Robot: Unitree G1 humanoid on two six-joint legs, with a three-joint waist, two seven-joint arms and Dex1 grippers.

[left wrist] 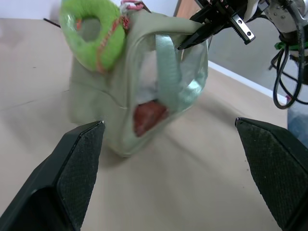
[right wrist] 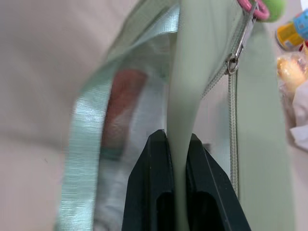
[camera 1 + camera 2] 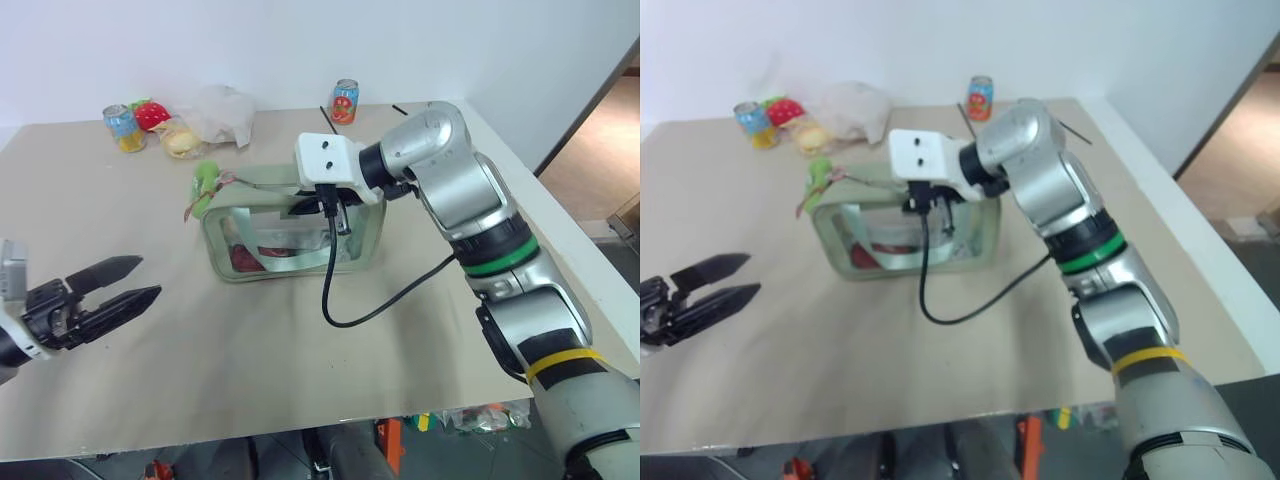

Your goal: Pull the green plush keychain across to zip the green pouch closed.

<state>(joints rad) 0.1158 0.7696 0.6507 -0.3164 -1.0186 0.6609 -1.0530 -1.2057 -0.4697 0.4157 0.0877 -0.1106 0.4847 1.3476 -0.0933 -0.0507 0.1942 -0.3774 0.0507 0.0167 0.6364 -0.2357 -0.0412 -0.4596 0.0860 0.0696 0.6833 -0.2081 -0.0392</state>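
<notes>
The green pouch (image 3: pixel 290 235) stands on the table, with red and white contents showing through its clear side. The green plush keychain (image 3: pixel 207 180) hangs at the pouch's left end on a pink cord (image 2: pixel 250 6) tied to the zipper pull (image 2: pixel 232 62). My right gripper (image 2: pixel 177 159) reaches down from the right onto the pouch's top and is shut on its fabric edge. Off to the left, clear of the pouch, my left gripper (image 3: pixel 125 285) points toward it with its fingers (image 1: pixel 79 163) open and empty. The keychain (image 1: pixel 91 33) and the strap handle (image 1: pixel 168 72) face it.
At the table's back left stand a blue-yellow can (image 3: pixel 124 127), a red-and-green toy (image 3: pixel 151 114) and a white plastic bag (image 3: pixel 220 115). A red can (image 3: pixel 345 101) stands at the back. A black cable (image 3: pixel 340 295) loops down from my right wrist.
</notes>
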